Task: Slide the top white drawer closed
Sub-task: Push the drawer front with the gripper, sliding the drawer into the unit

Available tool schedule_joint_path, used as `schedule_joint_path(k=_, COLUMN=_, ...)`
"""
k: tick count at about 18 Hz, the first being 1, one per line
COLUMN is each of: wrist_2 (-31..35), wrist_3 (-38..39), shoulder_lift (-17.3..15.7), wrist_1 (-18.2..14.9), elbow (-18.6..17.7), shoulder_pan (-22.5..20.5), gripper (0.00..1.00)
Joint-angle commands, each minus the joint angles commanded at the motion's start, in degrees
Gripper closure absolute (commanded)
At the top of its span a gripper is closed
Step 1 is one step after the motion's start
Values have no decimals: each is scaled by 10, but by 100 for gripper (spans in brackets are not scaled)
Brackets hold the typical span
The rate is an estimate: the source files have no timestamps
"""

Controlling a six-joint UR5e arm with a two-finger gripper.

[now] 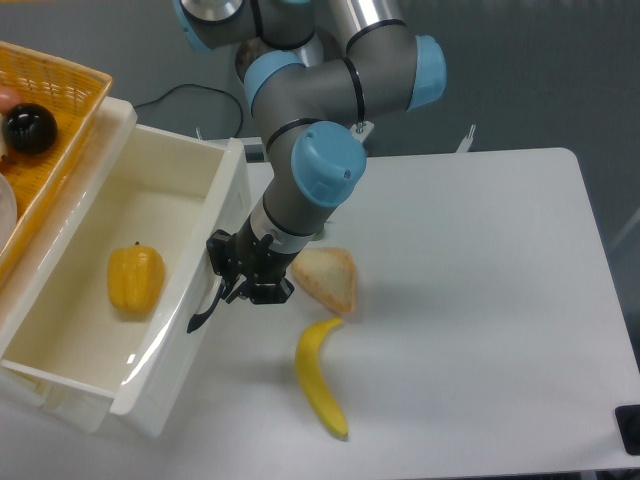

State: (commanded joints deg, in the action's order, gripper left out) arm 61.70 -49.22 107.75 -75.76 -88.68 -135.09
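Note:
The top white drawer (190, 330) stands pulled out at the left, its cream-white box open to the camera. Inside lies a yellow bell pepper (135, 278). On its front panel sits the curved black handle (205, 308). My gripper (238, 280) is pressed against that front panel right beside the handle, at the panel's middle. The fingers are dark and bunched against the drawer front, so I cannot make out whether they stand open or shut. The lower drawer is hidden under the top one.
A slice of toast (325, 278) and a banana (320, 378) lie on the white table (480, 300) just right of the gripper. An orange wicker basket (55, 110) with a black ball sits on the cabinet top at upper left.

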Motion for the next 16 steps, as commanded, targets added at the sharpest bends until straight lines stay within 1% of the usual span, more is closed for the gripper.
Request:
schedule_joint_path(k=4, wrist_2=0, wrist_3=1, shoulder_lift=-5, wrist_1=-10, elbow=-1, shoulder_pan=8, gripper=83)
schedule_joint_path(k=6, wrist_2=-1, wrist_3=1, shoulder_lift=-11, wrist_1=-20, elbow=-1, shoulder_pan=8, gripper=83)
schedule_joint_path(k=16, wrist_2=-3, wrist_3=7, shoulder_lift=-12, wrist_1=-24, elbow=-1, shoulder_pan=29, gripper=83)
